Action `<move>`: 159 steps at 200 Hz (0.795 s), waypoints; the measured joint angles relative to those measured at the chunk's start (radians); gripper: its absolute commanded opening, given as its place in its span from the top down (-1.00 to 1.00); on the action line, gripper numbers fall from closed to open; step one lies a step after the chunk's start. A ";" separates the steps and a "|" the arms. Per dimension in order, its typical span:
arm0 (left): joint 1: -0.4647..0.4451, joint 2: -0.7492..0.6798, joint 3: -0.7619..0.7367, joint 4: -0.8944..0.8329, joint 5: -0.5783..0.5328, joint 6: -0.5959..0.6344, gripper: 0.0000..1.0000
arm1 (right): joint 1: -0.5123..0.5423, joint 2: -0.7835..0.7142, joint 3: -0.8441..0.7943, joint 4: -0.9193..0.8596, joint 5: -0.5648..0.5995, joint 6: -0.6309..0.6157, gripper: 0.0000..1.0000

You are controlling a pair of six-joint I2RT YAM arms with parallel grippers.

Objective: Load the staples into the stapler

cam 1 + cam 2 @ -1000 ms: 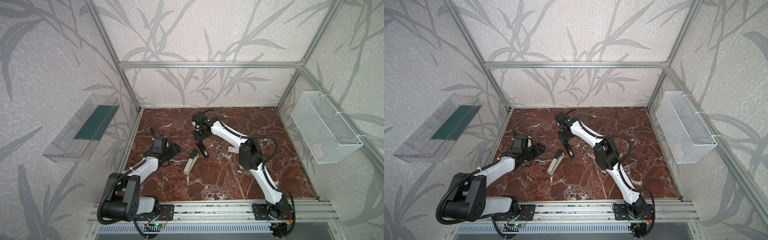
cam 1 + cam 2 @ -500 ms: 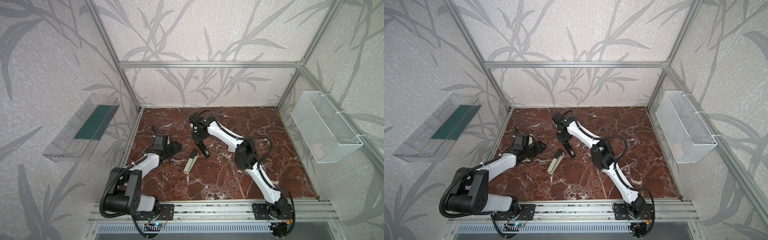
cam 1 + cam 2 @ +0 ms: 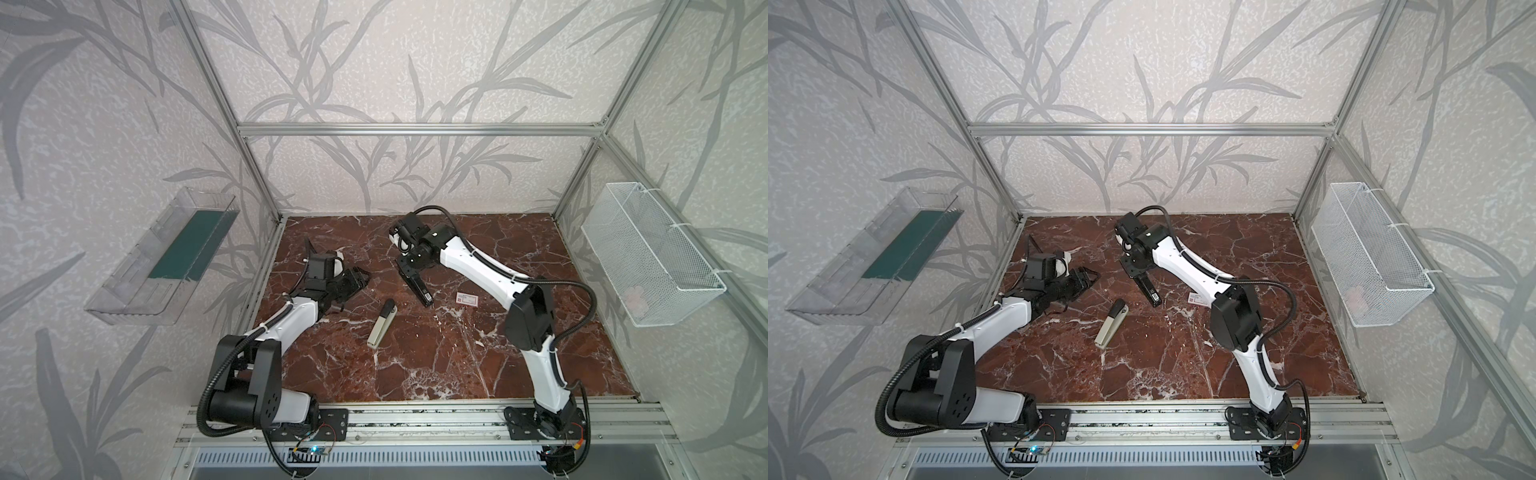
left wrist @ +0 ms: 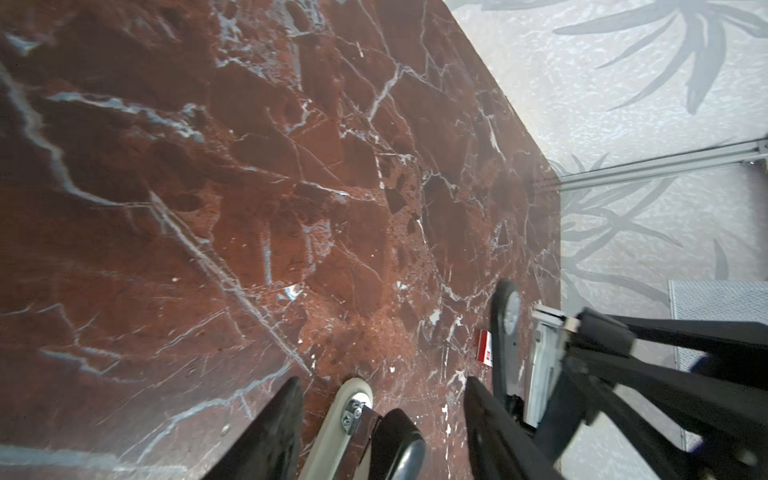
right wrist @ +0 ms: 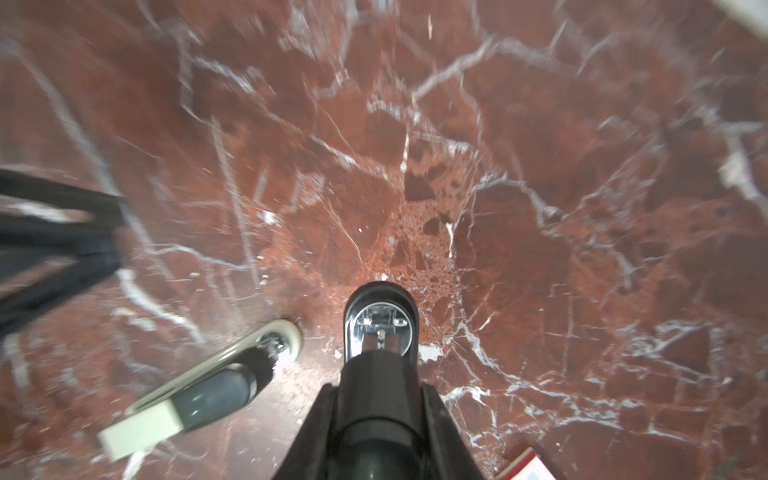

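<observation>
The slim black stapler (image 3: 419,285) (image 3: 1148,290) lies aslant at mid-table, small white label at its near end. My right gripper (image 3: 408,266) (image 3: 1133,268) (image 5: 380,415) is shut on its far end. In the right wrist view the stapler (image 5: 380,328) sticks out between the two fingers, silver plate at its tip. The left wrist view shows the stapler (image 4: 505,332) end-on, with silver metal beside its black base. My left gripper (image 3: 358,280) (image 3: 1087,277) (image 4: 382,407) hangs open and empty to the left. No staples show; a white box with red print (image 3: 467,298) (image 3: 1198,298) lies right of the stapler.
A beige-grey stapler with a black end (image 3: 382,322) (image 3: 1111,323) (image 5: 208,386) (image 4: 353,415) lies in front of both grippers. A white mesh basket (image 3: 648,257) hangs on the right wall, a clear tray (image 3: 166,257) on the left wall.
The right gripper's jaws have narrowed onto the black stapler and its wrist has shifted slightly right. The left gripper has crept toward the middle of the table.
</observation>
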 measured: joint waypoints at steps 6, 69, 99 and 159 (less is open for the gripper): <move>-0.002 0.000 0.005 0.001 0.016 -0.002 0.05 | -0.001 -0.042 -0.035 0.026 -0.010 -0.004 0.97; -0.082 0.000 0.081 0.052 0.154 -0.034 -0.13 | -0.002 -0.239 -0.248 0.196 -0.140 -0.032 1.00; -0.106 0.001 0.086 0.099 0.187 -0.052 -0.12 | 0.003 -0.240 -0.269 0.208 -0.156 -0.047 1.00; -0.142 0.031 0.117 0.090 0.199 -0.048 0.20 | 0.018 -0.267 -0.282 0.218 -0.164 -0.063 1.00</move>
